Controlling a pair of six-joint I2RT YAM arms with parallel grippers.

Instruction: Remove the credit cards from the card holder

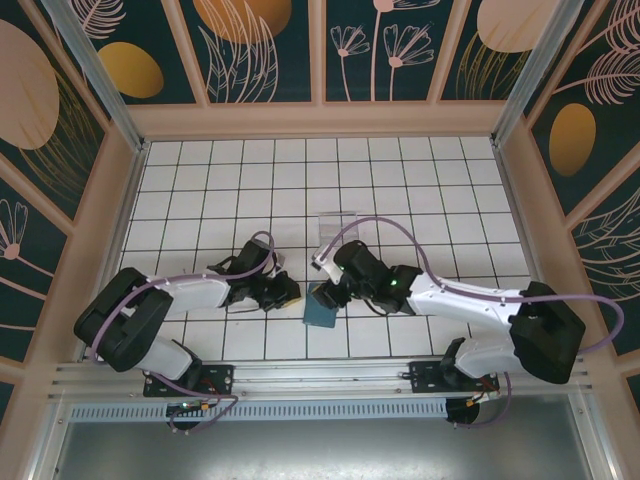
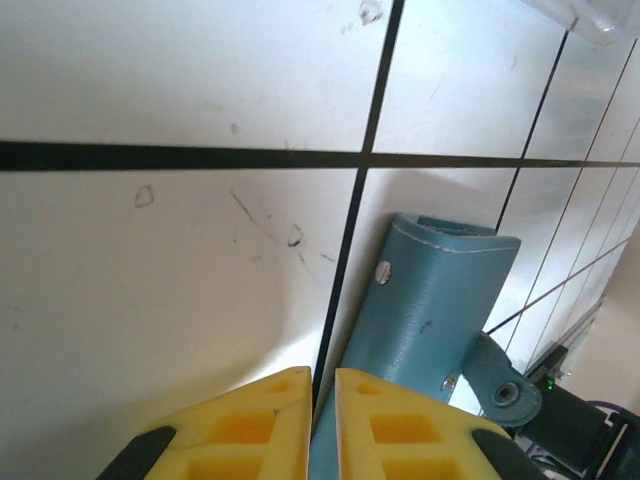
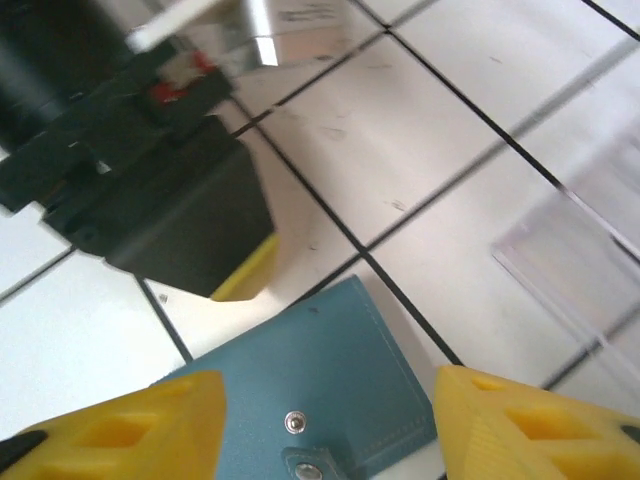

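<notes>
The teal card holder [image 1: 320, 308] lies folded shut on the white tiles between both grippers. No cards show; they are hidden. My right gripper [image 1: 335, 293] hangs over the card holder [image 3: 310, 380] and is open [image 3: 325, 425], its yellow fingers [image 3: 120, 430] spread narrower than the holder, with nothing between them. A metal snap and a strap tab sit near the holder's close edge. My left gripper [image 1: 285, 292] is slightly open, its tips low beside the card holder's [image 2: 430, 300] left edge; its yellow tip [image 3: 245, 275] appears just off the holder's corner.
A clear plastic tray [image 1: 337, 225] stands on the tiles just beyond the grippers, seen faintly as the tray [image 3: 590, 250] to the right and at the tray's corner [image 2: 585, 15]. Wooden walls with patterned panels ring the tiled floor [image 1: 250, 180].
</notes>
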